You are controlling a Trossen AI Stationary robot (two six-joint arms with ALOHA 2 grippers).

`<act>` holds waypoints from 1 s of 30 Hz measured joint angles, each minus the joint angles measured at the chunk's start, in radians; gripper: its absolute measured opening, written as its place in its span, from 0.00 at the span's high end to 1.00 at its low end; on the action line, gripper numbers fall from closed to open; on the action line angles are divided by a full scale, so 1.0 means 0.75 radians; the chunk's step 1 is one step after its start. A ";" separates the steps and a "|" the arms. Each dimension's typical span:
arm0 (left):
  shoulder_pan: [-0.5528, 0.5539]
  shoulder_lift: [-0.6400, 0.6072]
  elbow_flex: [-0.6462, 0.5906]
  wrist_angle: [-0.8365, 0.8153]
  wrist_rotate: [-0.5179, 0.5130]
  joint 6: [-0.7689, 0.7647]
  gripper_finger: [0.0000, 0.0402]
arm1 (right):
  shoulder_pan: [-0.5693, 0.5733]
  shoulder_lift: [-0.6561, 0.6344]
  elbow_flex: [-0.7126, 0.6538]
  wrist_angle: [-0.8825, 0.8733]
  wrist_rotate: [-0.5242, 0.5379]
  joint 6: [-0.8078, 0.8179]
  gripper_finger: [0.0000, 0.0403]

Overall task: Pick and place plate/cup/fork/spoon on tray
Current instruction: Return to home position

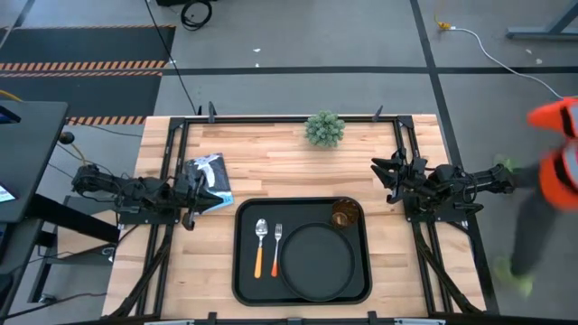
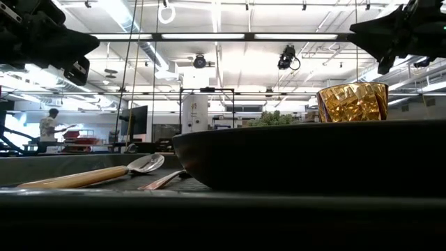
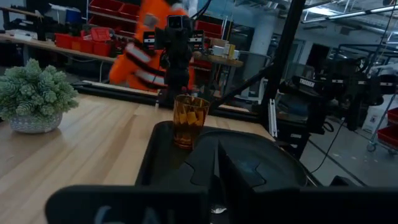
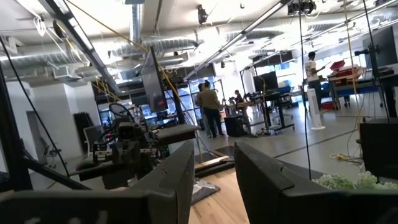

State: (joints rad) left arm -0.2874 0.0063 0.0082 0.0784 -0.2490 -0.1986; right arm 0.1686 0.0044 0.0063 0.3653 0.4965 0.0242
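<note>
The black tray (image 1: 244, 271) lies at the table's near middle. On it rest the round black plate (image 1: 316, 262), the amber cup (image 1: 344, 214) upright at the far right corner, and the spoon (image 1: 260, 244) and the fork (image 1: 277, 246) side by side to the left of the plate. The low view shows the plate (image 2: 306, 157), cup (image 2: 352, 102) and spoon (image 2: 104, 174). My left gripper (image 1: 197, 194) hangs left of the tray, shut and empty, pointing at the cup (image 3: 189, 121). My right gripper (image 1: 379, 176) hangs right of the tray's far corner, open and empty (image 4: 214, 174).
A small green potted plant (image 1: 324, 128) stands at the table's far middle. A blue and white packet (image 1: 209, 176) lies by my left gripper. A person in orange (image 1: 555, 162) stands beyond the table's right side. Bare wood lies between plant and tray.
</note>
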 joint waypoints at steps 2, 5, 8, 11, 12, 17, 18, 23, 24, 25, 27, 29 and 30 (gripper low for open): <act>0.000 0.000 0.000 0.000 0.000 0.000 0.93 | 0.000 0.000 0.000 0.000 0.000 0.000 0.70; 0.000 0.000 -0.001 0.000 0.000 0.001 0.92 | 0.000 0.000 0.000 0.000 0.000 -0.001 0.70; 0.000 0.000 -0.001 0.000 0.000 0.000 0.92 | 0.000 0.000 0.000 0.000 0.000 -0.001 0.70; 0.000 0.000 -0.001 0.000 0.000 0.000 0.92 | 0.000 0.000 0.000 0.000 0.000 -0.001 0.70; 0.000 0.000 -0.001 0.000 0.000 0.000 0.92 | 0.000 0.000 0.000 0.000 0.000 -0.001 0.70; 0.000 0.000 -0.001 -0.001 0.000 0.001 0.92 | 0.000 0.000 0.000 0.000 0.000 -0.001 0.70; 0.000 0.000 -0.001 -0.001 0.000 0.001 0.92 | 0.000 0.000 0.000 0.000 0.000 -0.001 0.70; 0.000 0.000 -0.001 0.000 0.000 0.001 0.91 | 0.000 0.000 0.000 0.000 0.000 -0.001 0.70; 0.000 0.000 -0.001 -0.001 0.000 0.001 0.92 | 0.000 0.000 0.000 0.000 0.000 -0.001 0.70; -0.001 0.000 -0.001 -0.001 0.000 0.001 0.92 | 0.000 0.000 0.000 0.000 0.000 -0.001 0.70; -0.001 0.000 -0.001 0.000 0.000 0.001 0.92 | 0.000 0.000 0.000 0.000 0.000 0.000 0.70; -0.001 0.000 -0.001 -0.001 0.000 0.001 0.91 | 0.000 0.000 0.000 0.000 0.000 -0.001 0.70; -0.001 0.000 -0.002 0.000 0.000 0.002 0.91 | 0.000 0.000 0.000 0.000 0.000 -0.001 0.70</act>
State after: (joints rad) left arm -0.2878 0.0063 0.0071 0.0782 -0.2493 -0.1974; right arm 0.1688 0.0044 0.0062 0.3653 0.4965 0.0238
